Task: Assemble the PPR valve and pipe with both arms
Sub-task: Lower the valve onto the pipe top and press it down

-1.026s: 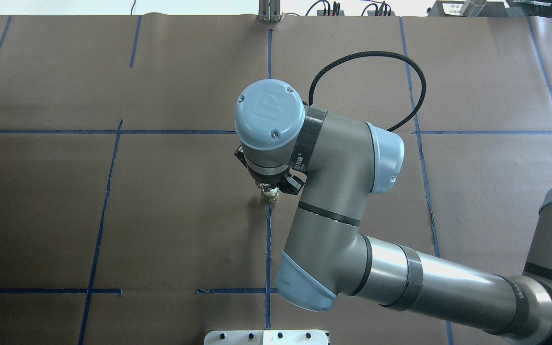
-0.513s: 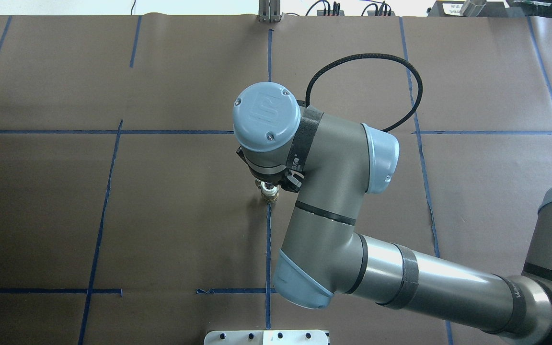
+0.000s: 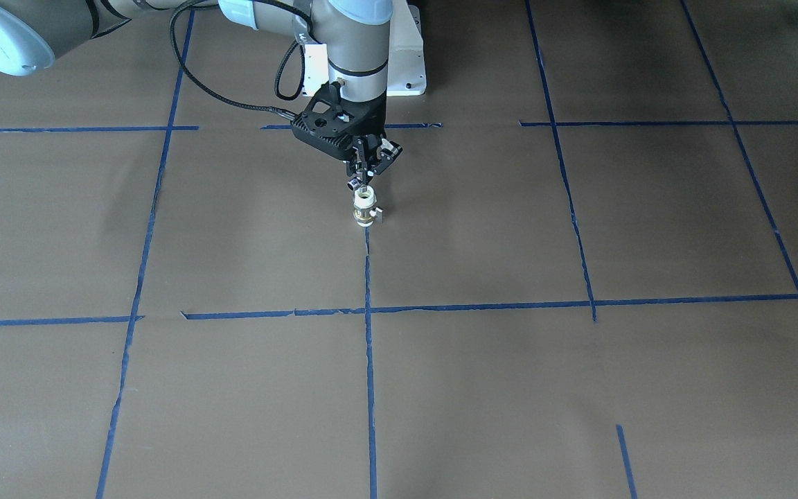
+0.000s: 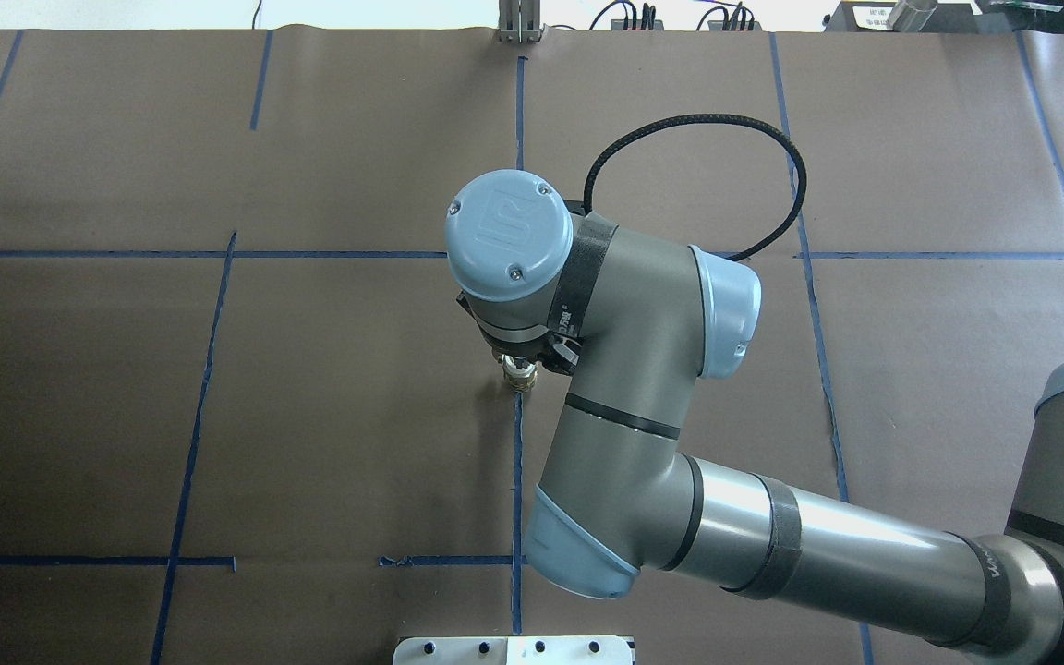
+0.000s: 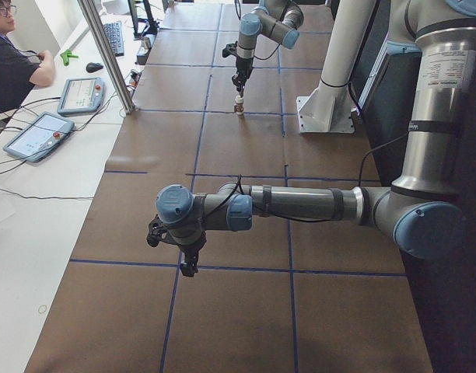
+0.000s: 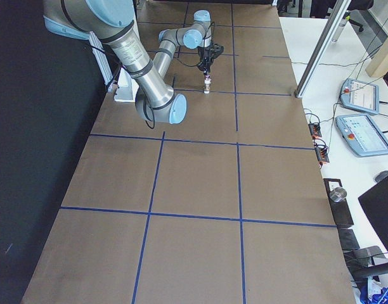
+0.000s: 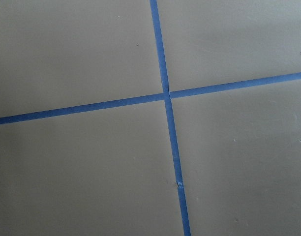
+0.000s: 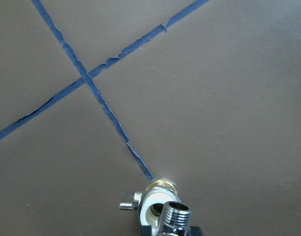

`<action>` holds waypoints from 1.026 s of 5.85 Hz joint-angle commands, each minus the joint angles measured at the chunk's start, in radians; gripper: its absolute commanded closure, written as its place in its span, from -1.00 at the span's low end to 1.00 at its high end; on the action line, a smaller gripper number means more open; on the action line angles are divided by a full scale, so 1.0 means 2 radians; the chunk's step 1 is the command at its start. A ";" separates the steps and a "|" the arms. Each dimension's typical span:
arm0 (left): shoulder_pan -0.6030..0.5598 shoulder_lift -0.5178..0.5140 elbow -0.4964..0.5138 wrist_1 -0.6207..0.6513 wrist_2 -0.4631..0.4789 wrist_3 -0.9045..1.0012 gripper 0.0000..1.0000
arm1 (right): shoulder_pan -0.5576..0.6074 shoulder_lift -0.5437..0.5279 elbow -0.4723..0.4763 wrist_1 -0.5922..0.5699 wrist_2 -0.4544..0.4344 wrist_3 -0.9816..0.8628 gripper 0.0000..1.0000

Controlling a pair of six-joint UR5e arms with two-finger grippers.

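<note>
Pointing straight down, the right gripper (image 3: 360,183) clamps a shiny threaded chrome pipe fitting (image 8: 176,214) over the upright white-ended, brass-banded valve (image 3: 365,210) on the bench (image 3: 510,229).

Bench (image 3: 579,388): brown paper cover w/ blue tape (image 3: 369,360) grid across it, some strips torn or cut short. Valve (image 3: 365,212) stands upright on bench approx mid-width, toward robot side, right at end of a tape line, stub sticking out sideways. White base (image 3: 409,66) sits on bench at robot's edge, behind valve.
</note>
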State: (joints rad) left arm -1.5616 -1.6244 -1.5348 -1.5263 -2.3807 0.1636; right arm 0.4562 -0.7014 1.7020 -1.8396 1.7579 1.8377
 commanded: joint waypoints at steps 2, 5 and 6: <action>0.000 0.000 0.000 0.000 0.000 0.000 -1.00 | -0.004 -0.001 -0.005 0.002 -0.001 -0.001 0.99; 0.000 0.000 0.000 0.000 0.000 0.000 -1.00 | -0.003 0.002 -0.008 0.002 -0.008 -0.008 1.00; 0.000 0.000 0.000 0.000 0.000 0.000 -1.00 | 0.001 0.002 -0.004 0.002 -0.007 -0.010 1.00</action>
State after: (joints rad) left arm -1.5616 -1.6245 -1.5355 -1.5263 -2.3807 0.1641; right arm 0.4526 -0.6980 1.6885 -1.8365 1.7446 1.8221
